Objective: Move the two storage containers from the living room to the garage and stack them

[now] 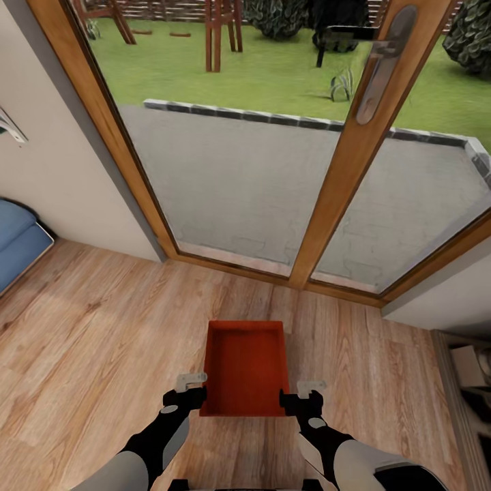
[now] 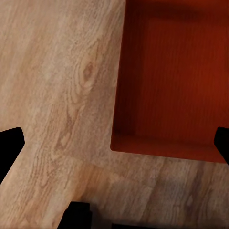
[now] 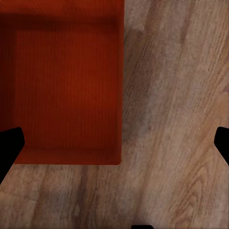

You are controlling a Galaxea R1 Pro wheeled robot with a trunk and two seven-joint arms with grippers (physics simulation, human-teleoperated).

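Container [image 1: 245, 368] flat on wood floor [image 1: 88, 327], long axis twd glass doors [image 1: 273, 170].

no text, label, brand, number or sign can be read anywhere in these pictures. the orange-red storage container [image 1: 245, 365] on the wood-plank floor [image 1: 88, 320] has plain walls and a plain bottom, with no print. the wooden frame of the glass doors [image 1: 348, 157] and its metal handle [image 1: 382, 65] at the far right carry no marking. the box [image 1: 469, 365] on the shelf at the right edge is too small and blurred to show any lettering.
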